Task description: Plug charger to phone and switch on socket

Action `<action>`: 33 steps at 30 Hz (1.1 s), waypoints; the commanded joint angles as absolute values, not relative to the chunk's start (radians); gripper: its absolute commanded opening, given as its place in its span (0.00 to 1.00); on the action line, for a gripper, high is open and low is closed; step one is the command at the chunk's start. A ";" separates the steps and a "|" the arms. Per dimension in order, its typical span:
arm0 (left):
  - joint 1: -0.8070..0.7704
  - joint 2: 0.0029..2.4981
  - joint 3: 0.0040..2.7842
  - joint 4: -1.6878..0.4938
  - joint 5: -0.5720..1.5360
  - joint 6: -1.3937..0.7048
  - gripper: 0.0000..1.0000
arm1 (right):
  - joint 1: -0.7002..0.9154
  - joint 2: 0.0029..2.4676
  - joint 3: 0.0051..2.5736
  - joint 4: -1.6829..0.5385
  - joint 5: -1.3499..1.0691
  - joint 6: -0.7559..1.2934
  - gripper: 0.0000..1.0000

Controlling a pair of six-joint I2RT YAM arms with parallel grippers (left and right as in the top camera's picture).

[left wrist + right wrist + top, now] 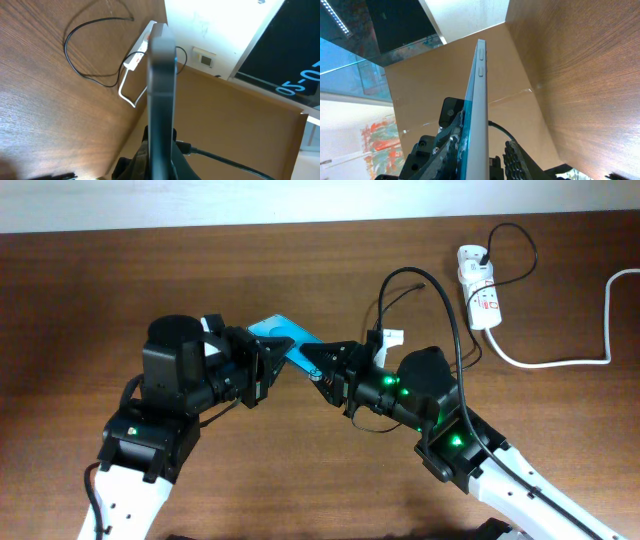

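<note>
Surface: brown wood surface with a pale wall along its far edge.
Phone: the phone is lifted above the surface at the middle, between the two arms. Both wrist views show it edge-on.
Socket: the socket lies far to the right, well apart from the phone. Its white cord runs off toward the right edge.
Charger: the plug end sits in the socket and the charger loops over the wood. I cannot find the connector tip with certainty.
Left arm: it reaches in from the lower left with the wrist turned sideways. The left gripper has its jaws pinching the lower left edge of the phone.
Right arm: it comes from the lower right, bent at the elbow. The right gripper has its tip at the lower right corner of the phone.
Right jaws: the phone edge rises between the fingers. They are part open and do not pinch anything.
Step in hand: I judge it is the handing of the phone to the left gripper. The connector does not look inserted yet.
Next move: the right gripper leaves the phone and goes to the charger cable on the wood while the left arm holds firm. After this one arm must travel to the socket for the switch, whose position is too small to read.
</note>
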State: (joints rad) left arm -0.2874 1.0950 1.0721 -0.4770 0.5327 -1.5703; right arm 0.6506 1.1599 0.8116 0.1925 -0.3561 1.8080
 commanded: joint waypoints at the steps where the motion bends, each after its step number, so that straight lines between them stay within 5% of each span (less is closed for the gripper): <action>1: -0.285 1.084 1.098 -0.449 0.554 -1.526 0.00 | 0.661 1.170 0.790 0.182 -0.384 1.785 0.30; 11: -0.285 1.084 1.098 -0.449 0.562 -1.316 0.00 | 0.652 1.170 0.790 0.037 -0.224 1.570 0.49; 16: -0.285 1.084 1.098 -0.449 0.562 -1.242 0.00 | 0.517 1.169 0.790 0.024 -0.291 1.431 0.61; 27: -0.285 1.084 1.098 -0.488 0.561 -0.991 0.00 | 0.131 1.201 0.791 -0.251 -0.196 0.949 0.66; 33: -0.285 1.084 1.098 -0.516 0.561 -0.958 0.00 | 0.025 1.570 0.927 -0.165 -0.172 0.897 0.67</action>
